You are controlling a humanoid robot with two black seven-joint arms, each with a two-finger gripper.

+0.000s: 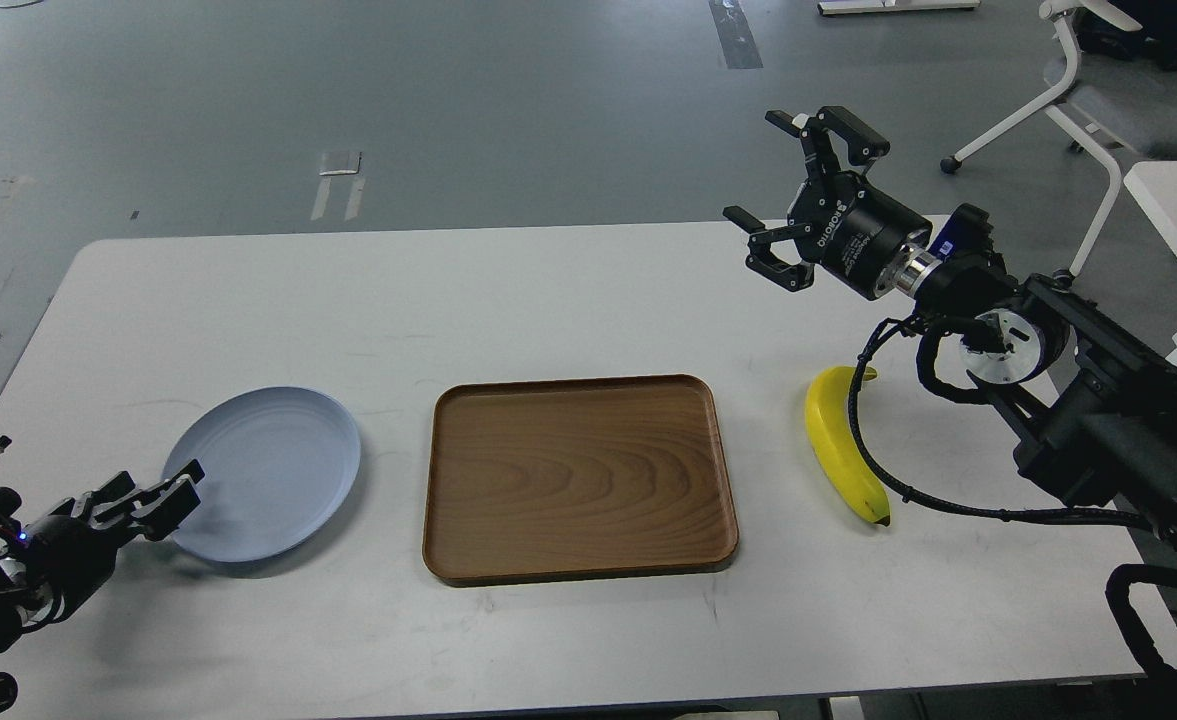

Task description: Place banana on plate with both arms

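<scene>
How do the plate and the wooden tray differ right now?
The plate is round and pale blue-grey; the tray is rectangular, brown and larger. The left gripper sits at the plate's edge; nothing is near the tray. Both lie flat and hold nothing.

A black cable [863, 440] loops across the banana [841, 446], barring its right side; its left flank faces bare worktop [568, 300]. Between banana and plate [263, 472] lies the tray [578, 478]. The left end effector [163, 497] overlaps the plate's near-left rim, leaving the rest clear.
</scene>
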